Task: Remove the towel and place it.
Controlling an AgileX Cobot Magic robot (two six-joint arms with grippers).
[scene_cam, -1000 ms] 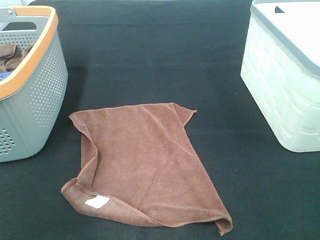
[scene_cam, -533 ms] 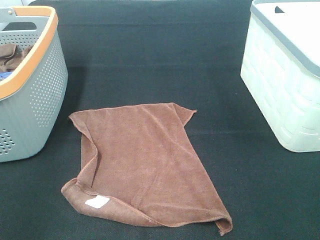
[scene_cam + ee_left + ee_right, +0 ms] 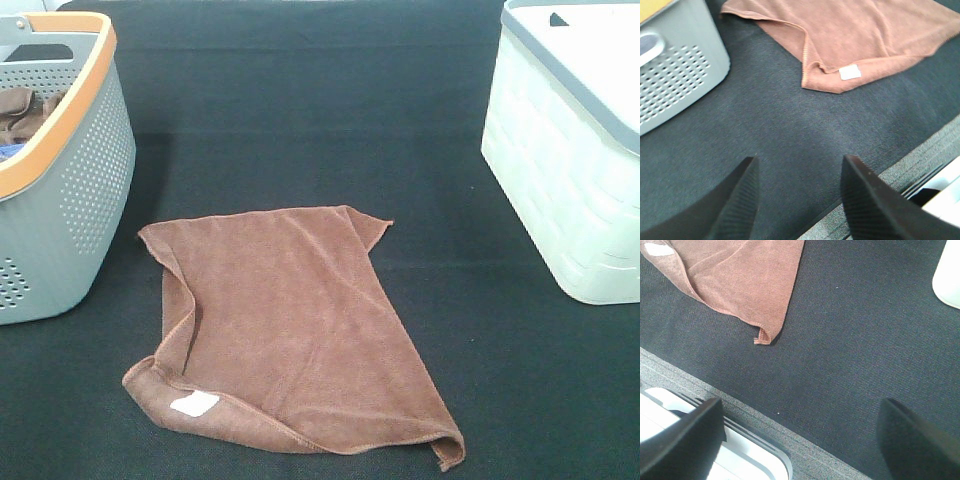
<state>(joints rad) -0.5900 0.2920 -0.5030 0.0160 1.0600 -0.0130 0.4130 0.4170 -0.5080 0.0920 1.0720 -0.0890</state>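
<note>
The reddish-brown towel [image 3: 285, 325] lies spread flat on the black table, its left edge folded over, its white label [image 3: 195, 404] near the front left corner. It also shows in the left wrist view [image 3: 855, 35] and the right wrist view [image 3: 740, 275]. Neither gripper shows in the high view. My left gripper [image 3: 800, 172] is open and empty above bare table, short of the labelled corner. My right gripper [image 3: 800, 415] is open and empty over the table's front edge, short of the towel's folded front right corner [image 3: 761, 337].
A grey perforated basket with an orange rim [image 3: 75, 170] stands at the left, holding brown cloth [image 3: 22, 108]. A pale lattice bin with a grey rim [image 3: 570, 170] stands at the right. The table's front edge [image 3: 765, 425] is close to both grippers.
</note>
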